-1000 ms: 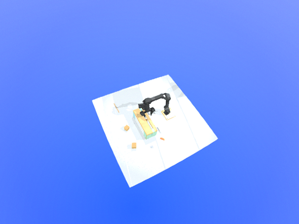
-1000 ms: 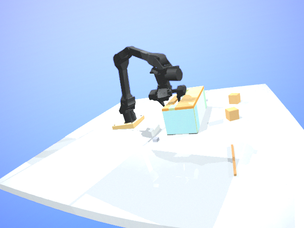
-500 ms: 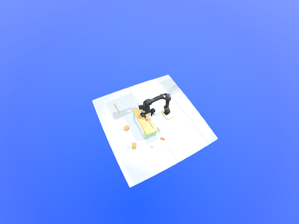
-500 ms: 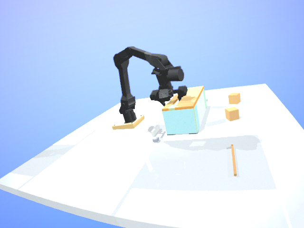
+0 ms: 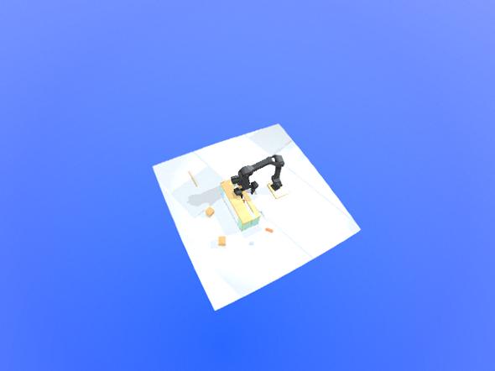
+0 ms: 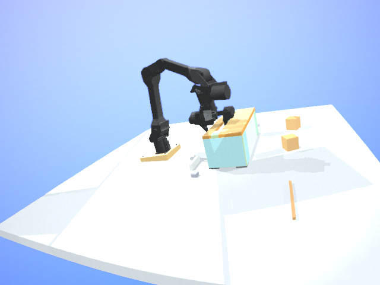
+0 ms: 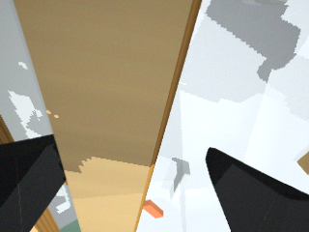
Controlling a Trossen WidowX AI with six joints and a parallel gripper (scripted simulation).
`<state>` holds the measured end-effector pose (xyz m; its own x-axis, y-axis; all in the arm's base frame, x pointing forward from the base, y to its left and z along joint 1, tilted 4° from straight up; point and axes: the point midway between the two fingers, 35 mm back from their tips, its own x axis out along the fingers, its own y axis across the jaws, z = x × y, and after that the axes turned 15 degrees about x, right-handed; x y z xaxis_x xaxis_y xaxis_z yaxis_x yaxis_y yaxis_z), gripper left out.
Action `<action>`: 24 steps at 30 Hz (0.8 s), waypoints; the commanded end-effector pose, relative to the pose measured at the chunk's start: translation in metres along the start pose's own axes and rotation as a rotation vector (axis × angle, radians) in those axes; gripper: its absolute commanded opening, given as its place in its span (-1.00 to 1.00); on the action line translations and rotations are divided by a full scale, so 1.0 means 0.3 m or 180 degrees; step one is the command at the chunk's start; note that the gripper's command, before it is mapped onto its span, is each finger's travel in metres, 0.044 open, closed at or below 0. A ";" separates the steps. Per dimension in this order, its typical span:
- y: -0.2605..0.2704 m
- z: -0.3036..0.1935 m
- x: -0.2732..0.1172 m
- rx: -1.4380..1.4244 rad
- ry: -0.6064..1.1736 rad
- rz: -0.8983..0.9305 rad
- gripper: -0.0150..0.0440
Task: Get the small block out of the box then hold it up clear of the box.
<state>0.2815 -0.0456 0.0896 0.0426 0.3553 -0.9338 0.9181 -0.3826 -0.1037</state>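
Observation:
The clear-fronted box (image 5: 249, 222) (image 6: 225, 153) stands upright on the table, with wooden top strips and a long slot between them. My gripper (image 5: 247, 194) (image 6: 216, 126) (image 7: 149, 144) is open and empty, pointing down at the box top. Its fingers stand either side of the robot-side wooden strip (image 7: 106, 72): in the wrist view the left finger is over the slot area, the right one beyond the box edge. I cannot make out the small block inside the box; the top strips and the gripper hide much of the inside.
An orange-red piece (image 5: 269, 230) (image 7: 153, 209) lies on the table outside the box. White pieces (image 6: 194, 162) lie between box and robot base (image 6: 156, 158). Two orange cubes (image 5: 210, 211) (image 5: 221, 240) (image 6: 290, 142) (image 6: 293, 123) and a thin stick (image 5: 192, 178) (image 6: 292, 199) lie on the far side.

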 end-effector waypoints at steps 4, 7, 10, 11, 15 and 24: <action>-0.006 0.018 -0.007 0.0003 0.0000 -0.0004 0.86; -0.007 0.015 -0.005 0.0003 0.0001 -0.0004 0.86; -0.010 0.005 -0.002 0.0003 0.0001 -0.0004 0.86; -0.011 0.002 -0.001 0.0003 0.0002 -0.0004 0.86; -0.014 -0.010 0.003 0.0003 0.0003 -0.0005 0.86; -0.021 -0.038 0.013 0.0003 0.0005 -0.0005 0.86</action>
<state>0.2807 -0.0357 0.0896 0.0377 0.3550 -0.9341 0.9182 -0.3813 -0.1078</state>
